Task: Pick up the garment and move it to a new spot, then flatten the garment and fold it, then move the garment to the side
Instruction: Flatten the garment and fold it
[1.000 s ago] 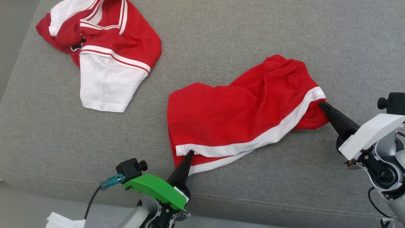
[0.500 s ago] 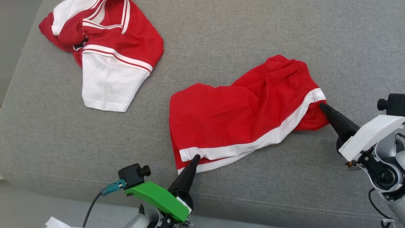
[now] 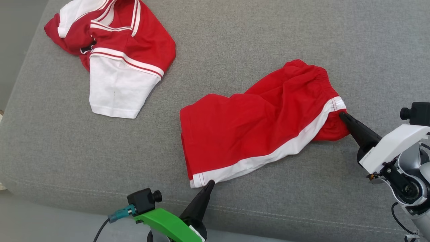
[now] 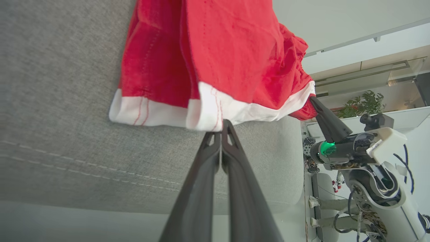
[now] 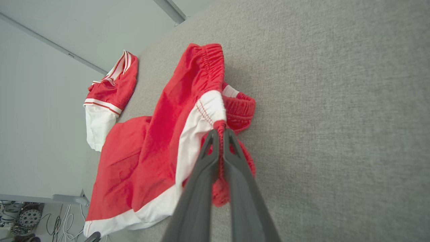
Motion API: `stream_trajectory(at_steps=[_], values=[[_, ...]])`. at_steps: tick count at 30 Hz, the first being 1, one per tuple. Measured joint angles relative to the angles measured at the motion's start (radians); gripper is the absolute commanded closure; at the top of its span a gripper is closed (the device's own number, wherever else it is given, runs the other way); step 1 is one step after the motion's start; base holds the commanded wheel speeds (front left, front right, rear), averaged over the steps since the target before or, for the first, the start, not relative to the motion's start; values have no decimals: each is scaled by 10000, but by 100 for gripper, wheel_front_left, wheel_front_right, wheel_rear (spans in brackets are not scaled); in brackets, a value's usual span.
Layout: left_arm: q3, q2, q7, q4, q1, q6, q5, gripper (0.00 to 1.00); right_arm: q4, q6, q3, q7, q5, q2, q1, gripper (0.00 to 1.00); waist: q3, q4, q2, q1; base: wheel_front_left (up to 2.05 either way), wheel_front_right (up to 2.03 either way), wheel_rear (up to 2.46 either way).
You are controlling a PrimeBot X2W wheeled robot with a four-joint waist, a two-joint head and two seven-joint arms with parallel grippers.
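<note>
Red shorts (image 3: 255, 131) lie mid grey cushion (image 3: 235, 40). Left pincer (image 3: 211, 182) pinches the hem corner and right pincer (image 3: 341, 114) pinches the waistband, both pressed together. To flatten: pull apart evenly, low, until wrinkles go; don't yank the thin hem out.

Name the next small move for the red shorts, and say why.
Probably open both grippers to let go of the cloth, as the upper leg is already laid down: the left gripper pinches the hem corner, the right gripper pinches the waistband, and the red shorts between them lie creased and bunched.
</note>
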Motion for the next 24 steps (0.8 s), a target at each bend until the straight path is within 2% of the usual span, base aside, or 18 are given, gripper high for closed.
stream_trajectory(at_steps=[5,6,8,9,10,11,12,13,14,15,16,17,18,24], values=[[117,63,0,0,5,171,-4,100,-2,0,15,2,-48,0,0,100,11,5,0,0,0,0,0],[150,71,0,2,9,174,-29,91,-2,0,15,2,-52,0,0,100,12,2,0,0,0,0,0],[207,71,2,15,16,265,-109,57,-2,-4,17,2,-59,0,-1,100,8,-10,0,0,0,0,0],[217,71,15,27,31,295,-178,50,-2,-69,17,2,-75,0,-1,100,5,-18,0,0,0,0,0],[224,67,54,48,68,334,-355,19,15,-84,19,2,-88,0,-2,82,-4,-26,0,0,0,0,0],[222,71,132,75,105,378,-514,0,17,-84,42,2,-117,-2,-3,73,-17,-39,0,0,0,0,0],[136,77,339,113,248,468,-617,0,10,-86,50,2,-140,-10,-3,69,-28,-74,0,0,0,0,0],[79,77,418,136,349,523,-686,0,8,-86,50,2,-140,-23,-4,56,-27,-87,0,0,0,0,0],[15,81,545,151,434,523,-754,0,6,-86,50,2,-142,-27,-4,56,-25,-99,0,0,0,0,0],[-44,77,683,148,499,523,-863,0,4,-86,50,2,-144,-29,-4,51,-24,-112,0,0,0,0,0],[-69,73,796,134,549,523,-1032,0,2,-86,46,2,-144,-31,-5,24,-21,-124,0,0,0,0,0],[-65,69,857,115,584,523,-1177,0,2,-88,44,0,-148,-33,-5,15,-18,-135,0,0,0,0,0],[-46,59,884,81,592,522,-1287,0,2,-88,42,0,-159,-35,-5,0,-16,-146,0,0,0,0,0],[493,-305,966,2,596,518,-2222,0,0,-153,13,-77,-213,-38,-7,0,-1,-187,0,0,0,0,0]])
